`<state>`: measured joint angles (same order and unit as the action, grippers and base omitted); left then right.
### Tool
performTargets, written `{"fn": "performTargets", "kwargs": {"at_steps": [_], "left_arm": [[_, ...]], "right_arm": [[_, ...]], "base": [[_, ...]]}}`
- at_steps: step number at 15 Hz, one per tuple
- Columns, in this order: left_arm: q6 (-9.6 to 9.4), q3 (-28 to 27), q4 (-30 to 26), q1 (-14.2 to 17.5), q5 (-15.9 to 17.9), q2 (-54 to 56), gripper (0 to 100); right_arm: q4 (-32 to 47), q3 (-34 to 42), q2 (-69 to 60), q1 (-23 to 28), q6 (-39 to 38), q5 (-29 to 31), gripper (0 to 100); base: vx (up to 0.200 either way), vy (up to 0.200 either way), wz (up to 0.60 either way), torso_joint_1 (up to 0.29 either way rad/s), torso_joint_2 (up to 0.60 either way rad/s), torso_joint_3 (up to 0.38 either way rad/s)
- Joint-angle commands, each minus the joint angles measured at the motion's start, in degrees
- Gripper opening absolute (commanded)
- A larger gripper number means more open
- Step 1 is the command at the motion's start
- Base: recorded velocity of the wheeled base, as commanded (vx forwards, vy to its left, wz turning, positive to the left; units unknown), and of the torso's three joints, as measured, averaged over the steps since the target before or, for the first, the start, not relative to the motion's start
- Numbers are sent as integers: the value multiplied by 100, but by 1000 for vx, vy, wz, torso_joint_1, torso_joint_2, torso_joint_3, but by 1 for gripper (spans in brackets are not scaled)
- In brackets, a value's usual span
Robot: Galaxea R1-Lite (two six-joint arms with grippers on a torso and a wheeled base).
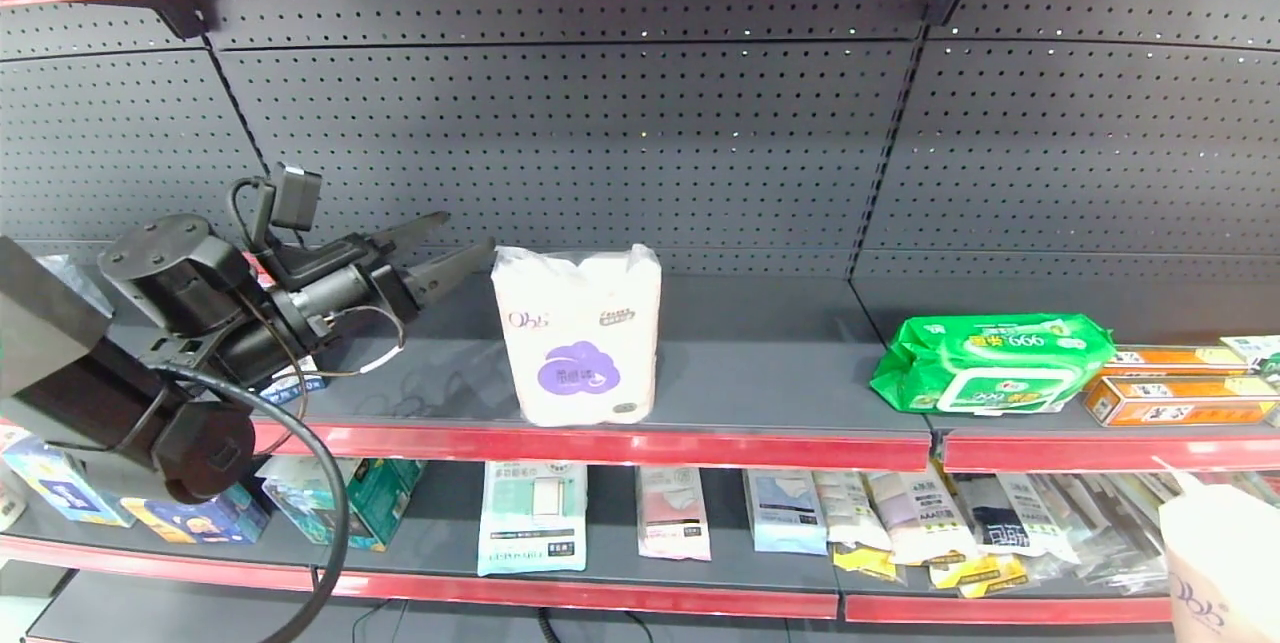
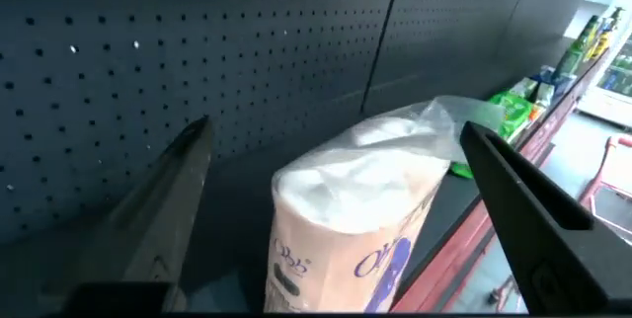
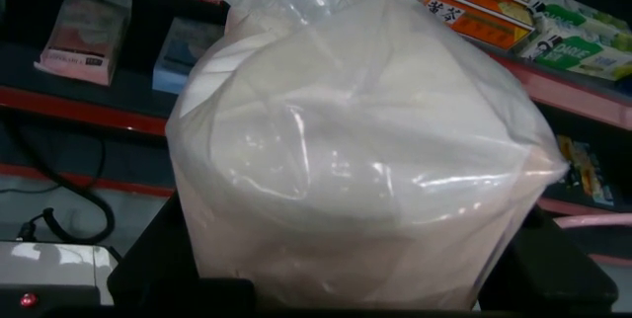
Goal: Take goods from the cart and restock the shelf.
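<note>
on the middle shelf (image 1: 760, 363), close to its red front edge, a white tissue pack (image 1: 578, 338) stands upright with a purple mark on its face. the left claw (image 1: 468, 231) hovers at the pack's 9 o'clock in the head view. its 2 fingers are spread wide and grip nothing, and the tips lie just beside the pack's upper corner. from the left wrist, the pack sits between the parted fingers, apart from both, with the dark pegboard (image 2: 197, 41) behind it. well off at the pack's 3 o'clock a green wipes pack (image 1: 990, 363) lies flat on the same level, and orange boxes (image 1: 1180, 398) lie just beside it at its own 3 o'clock. at 5 o'clock of the head view, low in the corner, a second tissue pack (image 1: 1215, 563) hangs in front of the lower shelf (image 1: 600, 591), where flat packets lie in a row. the right claw (image 3: 351, 259) pinches this second tissue pack, with black fingers pressed against its clear wrap on 2 sides.
</note>
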<state>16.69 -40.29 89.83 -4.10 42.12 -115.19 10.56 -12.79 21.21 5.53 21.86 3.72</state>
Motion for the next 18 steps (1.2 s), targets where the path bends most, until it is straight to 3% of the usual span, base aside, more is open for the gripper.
{"fn": "performTargets", "kwargs": {"at_steps": [1,2,3,5,7,9,11,13,14,16,17,18], "left_arm": [[-192,153,-115,199,-28,260,100],[-227,162,-133,225,-37,269,100],[-491,188,-212,471,-134,313,100],[-570,206,-212,577,-802,366,100],[-641,241,-229,559,-1742,506,100],[-887,505,-730,638,-2138,937,100],[-931,1137,-1688,717,-2305,1833,100],[-1062,1797,-1838,717,-2305,2396,100],[-1256,2517,-1838,717,-2305,2870,100],[-1352,3730,-1864,708,-2305,3776,100],[-1379,4029,-1961,708,-2331,4145,100],[-1352,4020,-2523,708,-2524,4523,100]], "right_arm": [[8,-13,15,0,3,-3,0],[8,-13,15,0,3,-3,0],[8,-22,32,0,3,-3,0],[8,4,15,0,3,-3,0],[8,-4,32,0,3,-3,0],[8,-31,50,-9,3,-11,0],[8,-57,59,-17,3,-29,0],[8,-57,41,-26,3,-29,0],[8,-75,32,-26,3,-29,0],[8,-154,67,-44,3,-47,0],[8,-163,76,-52,3,-64,0],[8,-154,67,-52,3,-178,0]], "base": [[0,0,0,0,0,0],[0,0,0,0,0,0],[0,0,0,0,0,0],[0,0,0,0,0,0],[0,0,0,0,0,0],[0,0,0,0,0,0],[0,0,0,0,0,0],[0,0,0,0,0,0],[0,0,0,0,0,0],[0,0,0,0,0,0],[0,0,0,0,0,0],[0,0,0,0,0,0]]}}
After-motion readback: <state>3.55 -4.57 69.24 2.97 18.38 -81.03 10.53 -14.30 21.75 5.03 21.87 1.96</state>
